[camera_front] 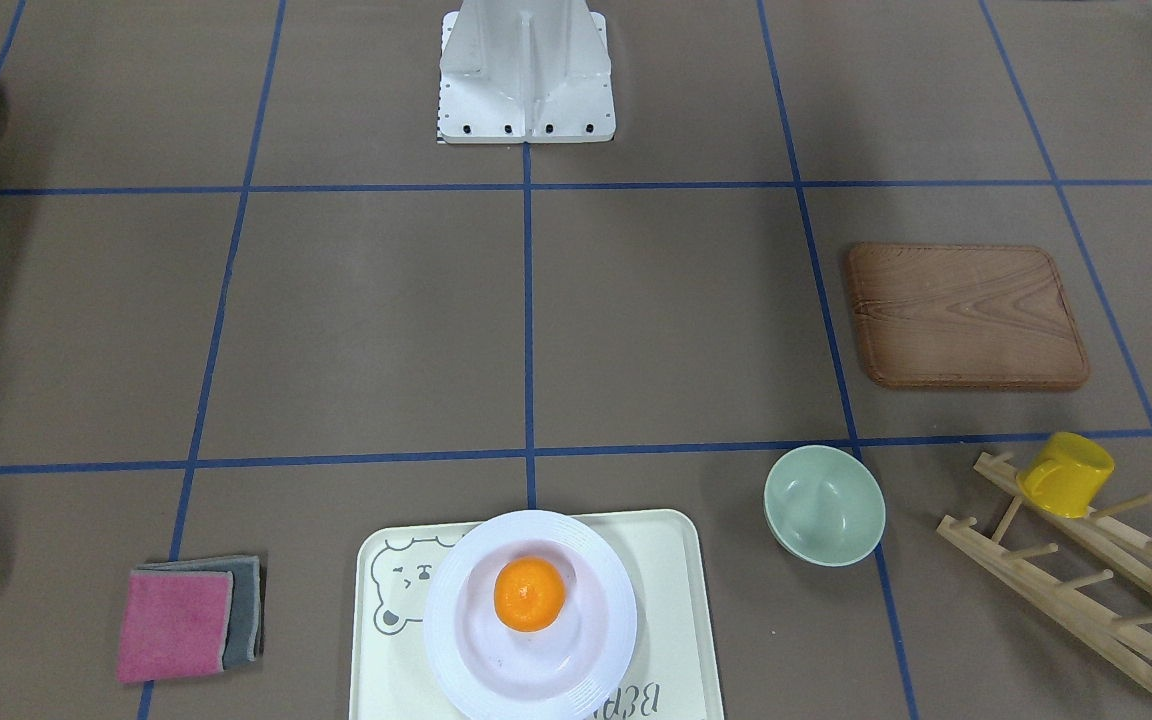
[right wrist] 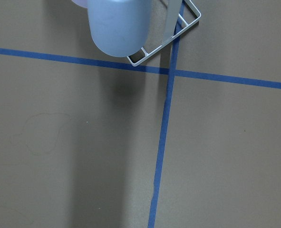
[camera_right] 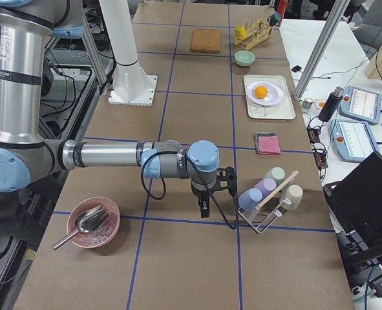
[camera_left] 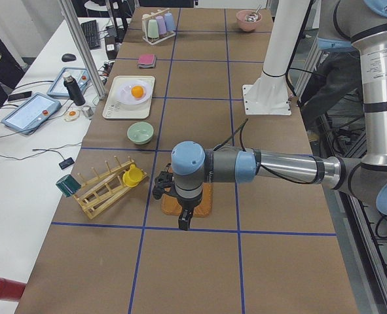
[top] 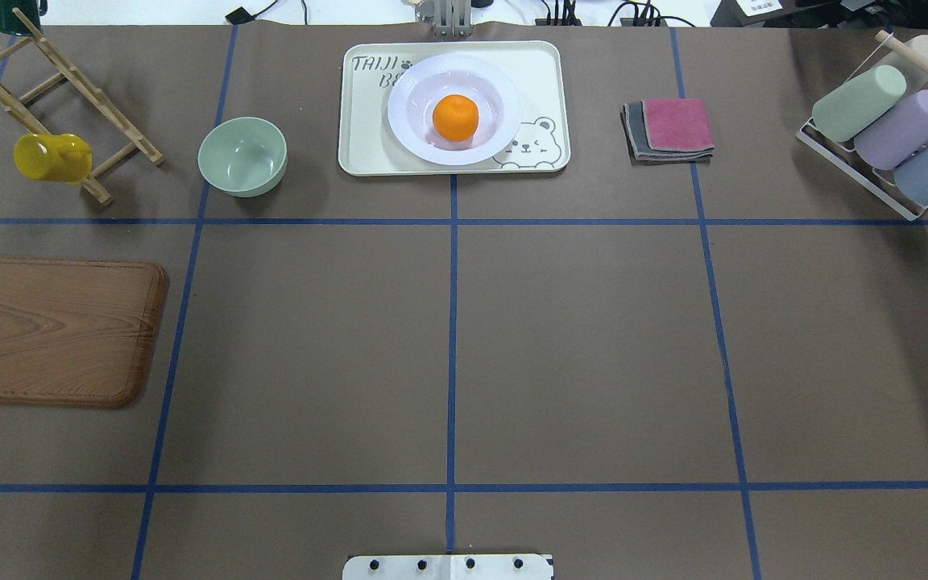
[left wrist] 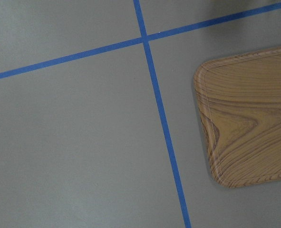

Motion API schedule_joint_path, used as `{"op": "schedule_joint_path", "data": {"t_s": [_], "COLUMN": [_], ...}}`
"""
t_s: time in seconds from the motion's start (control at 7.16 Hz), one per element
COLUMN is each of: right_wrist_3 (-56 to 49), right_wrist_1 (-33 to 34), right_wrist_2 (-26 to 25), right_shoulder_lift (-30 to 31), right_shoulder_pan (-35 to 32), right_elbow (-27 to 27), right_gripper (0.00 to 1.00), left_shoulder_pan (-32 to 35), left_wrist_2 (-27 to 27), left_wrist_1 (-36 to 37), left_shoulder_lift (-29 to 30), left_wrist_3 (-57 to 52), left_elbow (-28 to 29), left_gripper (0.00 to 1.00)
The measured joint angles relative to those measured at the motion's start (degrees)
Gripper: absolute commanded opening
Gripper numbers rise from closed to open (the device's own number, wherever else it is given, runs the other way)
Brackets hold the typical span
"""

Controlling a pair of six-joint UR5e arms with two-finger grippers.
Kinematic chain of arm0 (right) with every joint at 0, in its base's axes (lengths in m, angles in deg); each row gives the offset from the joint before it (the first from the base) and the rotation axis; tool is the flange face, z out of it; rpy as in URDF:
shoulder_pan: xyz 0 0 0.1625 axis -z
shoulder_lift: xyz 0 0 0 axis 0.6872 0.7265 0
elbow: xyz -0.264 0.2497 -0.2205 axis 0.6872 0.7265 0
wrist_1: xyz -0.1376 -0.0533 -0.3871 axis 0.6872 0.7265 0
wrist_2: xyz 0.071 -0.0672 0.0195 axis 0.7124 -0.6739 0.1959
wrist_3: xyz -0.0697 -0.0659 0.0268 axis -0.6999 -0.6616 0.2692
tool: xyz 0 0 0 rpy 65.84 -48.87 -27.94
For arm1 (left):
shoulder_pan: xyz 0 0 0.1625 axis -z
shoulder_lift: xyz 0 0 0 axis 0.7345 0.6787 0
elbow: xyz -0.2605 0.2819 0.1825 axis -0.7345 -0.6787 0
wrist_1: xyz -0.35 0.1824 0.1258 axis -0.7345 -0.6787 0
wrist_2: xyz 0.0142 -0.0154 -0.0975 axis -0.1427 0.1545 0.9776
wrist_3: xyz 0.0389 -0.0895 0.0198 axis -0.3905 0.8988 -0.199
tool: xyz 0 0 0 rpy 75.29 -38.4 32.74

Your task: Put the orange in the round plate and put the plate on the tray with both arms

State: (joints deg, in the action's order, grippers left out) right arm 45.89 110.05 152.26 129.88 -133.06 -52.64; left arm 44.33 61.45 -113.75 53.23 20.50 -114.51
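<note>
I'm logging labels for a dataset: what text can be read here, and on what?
"TAIJI": printed on the tray.
"BE": second line on the tray; the round plate covers the rest.
Pendant screens in the side views: too small to read.

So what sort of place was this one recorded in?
Most likely a robotics lab, not a kitchen: blue tape grids the table, teach pendants lie on a side bench, and kitchenware such as the tray is set out as props.
</note>
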Motion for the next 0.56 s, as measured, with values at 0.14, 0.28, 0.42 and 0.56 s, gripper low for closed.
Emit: {"op": "schedule_joint_path", "data": {"t_s": [0.14,0.28,0.42,0.56], "right_wrist_3": [0.00,0.00,0.00,0.00], "right_wrist_1": [-0.08,-0.20,-0.28,-0.34], "right_wrist_2": [-0.05,-0.10,-0.17,-0.23], "right_shoulder_lift": [-0.05,-0.08,-0.10,-0.10], "right_shoulder_pan": [0.00,0.00,0.00,0.00], "right_elbow": [-0.02,-0.02,-0.03,-0.03], "right_gripper": [1.00,1.00,1.00,1.00], "left_shoulder_pan": [0.04,0.07,0.07,0.08], "left_wrist_2": [0.00,-0.03,-0.05,-0.05], "left_wrist_1": [0.01,0.01,0.01,0.01], "left_shoulder_lift": [0.00,0.00,-0.02,-0.04], "left_wrist_3": [0.00,0.00,0.02,0.04], "left_elbow": [0.01,0.01,-0.01,-0.09], "left_gripper": [0.99,0.99,0.99,0.99]}}
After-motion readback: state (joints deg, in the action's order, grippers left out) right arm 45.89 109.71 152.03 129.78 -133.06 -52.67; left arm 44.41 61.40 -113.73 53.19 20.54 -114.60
